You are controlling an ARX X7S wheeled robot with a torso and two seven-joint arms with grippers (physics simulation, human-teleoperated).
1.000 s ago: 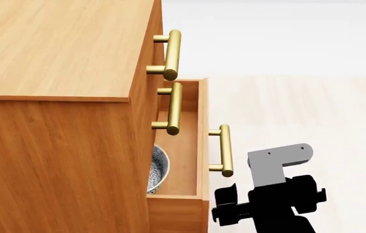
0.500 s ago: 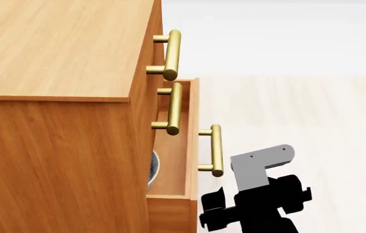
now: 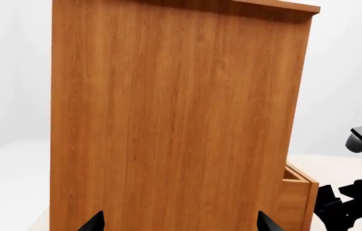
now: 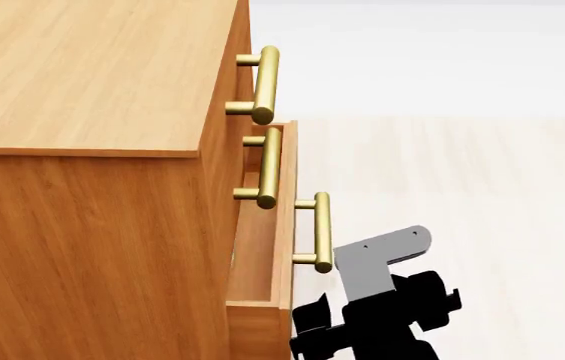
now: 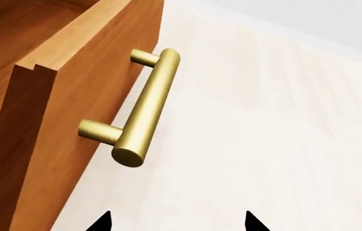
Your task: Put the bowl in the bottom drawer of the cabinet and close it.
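Head view: a boxy honey-brown wood-grain cabinet with three stacked drawers is recorded at the left, its shallow bottom drawer projecting by a narrow gap only. The brass cylindrical bar handle of that drawer is seen just beside the black right gripper, on its cabinet side, the bar's long axis running along the drawer front. The right arm is judged the nearer; the left gripper is aimed at the cabinet's plain side panel. Both pairs of fingertips are shown spread, with nothing held. The small patterned bowl is not visible in any view and is presumed hidden inside the drawer. Open pale floor is noted beyond the handle, giving free room; little travel is judged to remain before the drawer front meets the cabinet face.
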